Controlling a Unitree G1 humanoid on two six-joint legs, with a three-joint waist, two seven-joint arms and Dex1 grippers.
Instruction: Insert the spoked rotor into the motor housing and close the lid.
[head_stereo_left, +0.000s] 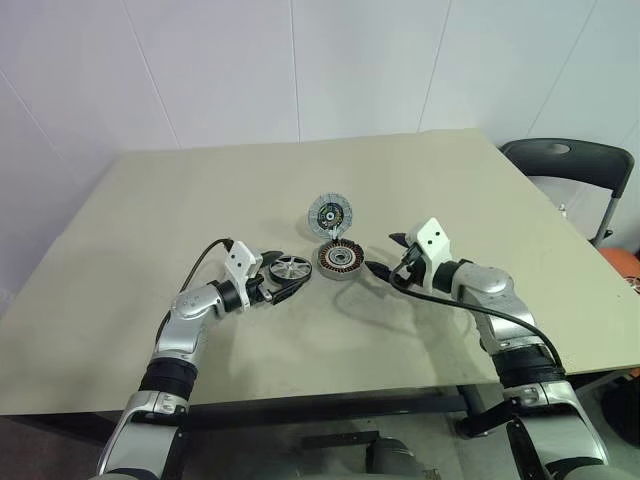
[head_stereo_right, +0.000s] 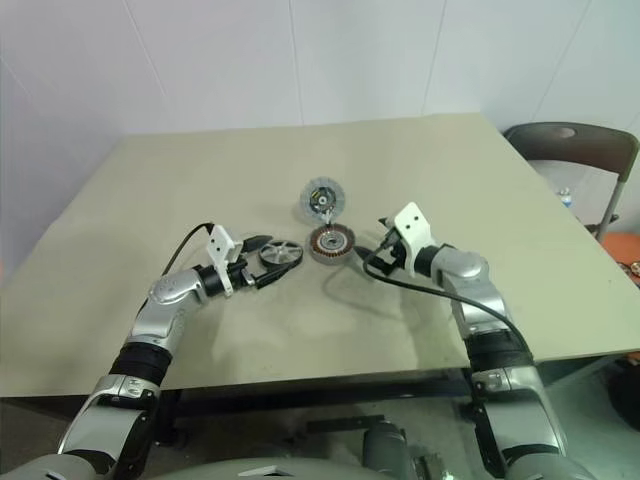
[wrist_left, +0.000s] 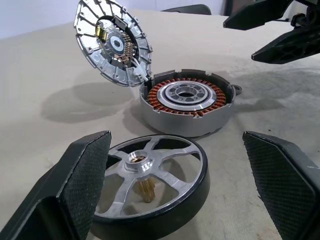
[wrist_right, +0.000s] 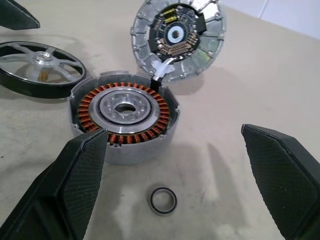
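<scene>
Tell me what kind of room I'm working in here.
Probably a plain lab or test room, not a factory floor: a bare beige table against white panelled walls, a black folding chair beside it, and loose motor parts, like the round copper-coiled metal housing, laid out.

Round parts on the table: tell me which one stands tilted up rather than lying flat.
The lid. It stands tilted up at the far rim of the motor housing, its inner face showing, while the housing and the spoked rotor lie flat on the table.

Head cameras overlook the table (head_stereo_left: 150, 250); wrist cameras closely share the motor housing (wrist_left: 186, 107).
</scene>
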